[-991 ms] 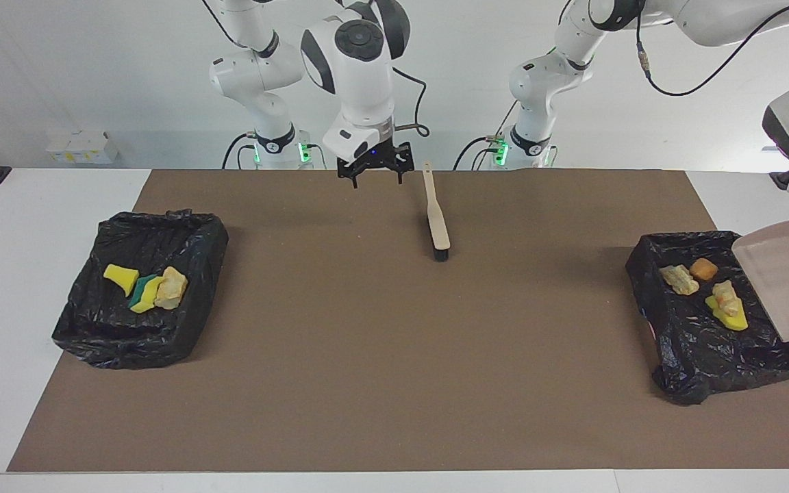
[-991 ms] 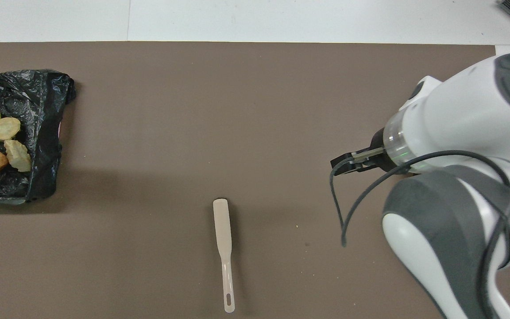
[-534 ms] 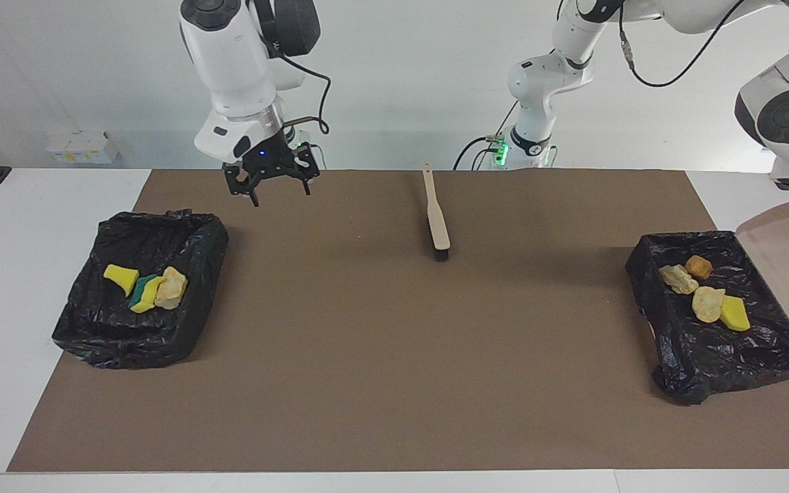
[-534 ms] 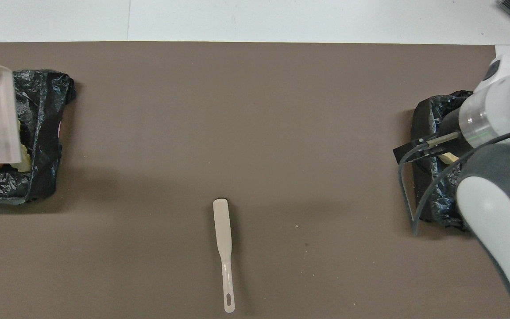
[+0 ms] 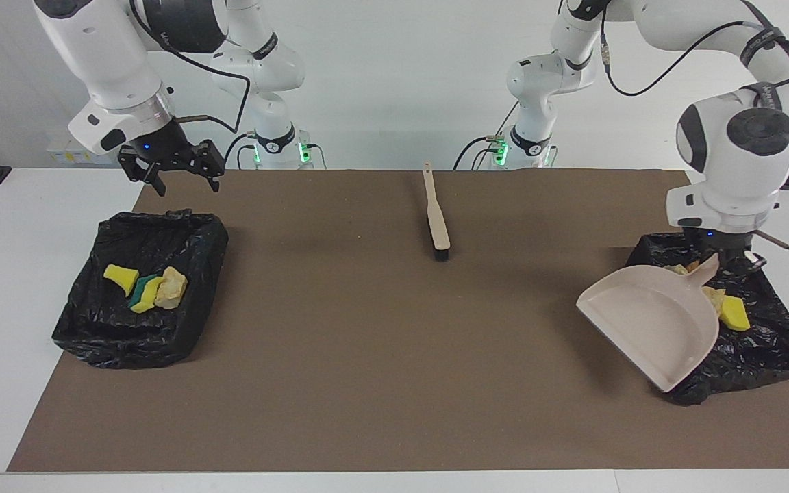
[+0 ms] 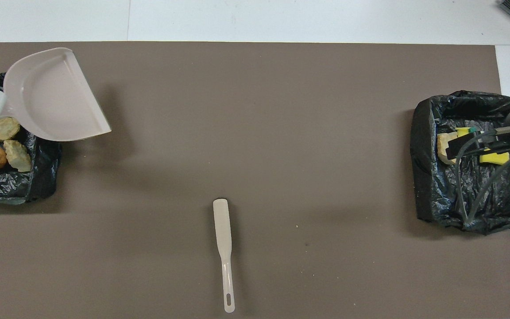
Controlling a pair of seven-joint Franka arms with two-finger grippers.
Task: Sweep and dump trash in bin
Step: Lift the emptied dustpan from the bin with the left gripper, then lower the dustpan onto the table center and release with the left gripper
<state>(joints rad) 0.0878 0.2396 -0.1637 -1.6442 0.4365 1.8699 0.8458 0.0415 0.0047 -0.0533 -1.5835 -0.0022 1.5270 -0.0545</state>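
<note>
Trash (image 5: pixel 733 311) lies binned; left hand (image 5: pixel 723 260), clamped on emptied dustpan (image 5: pixel 648 322), hangs over bin (image 5: pixel 764 349); right hand (image 5: pixel 172 168) gapes empty; next, set dustpan on desk (image 5: pixel 367 356).

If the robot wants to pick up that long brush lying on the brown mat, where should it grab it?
Probably by the thin handle of the long beige brush, the end nearer to the robots. It lies flat on the brown mat with bare space around it, so a pincer could come straight down from above and close across the handle's narrow width. The dark bristle end looks bulkier.
</note>
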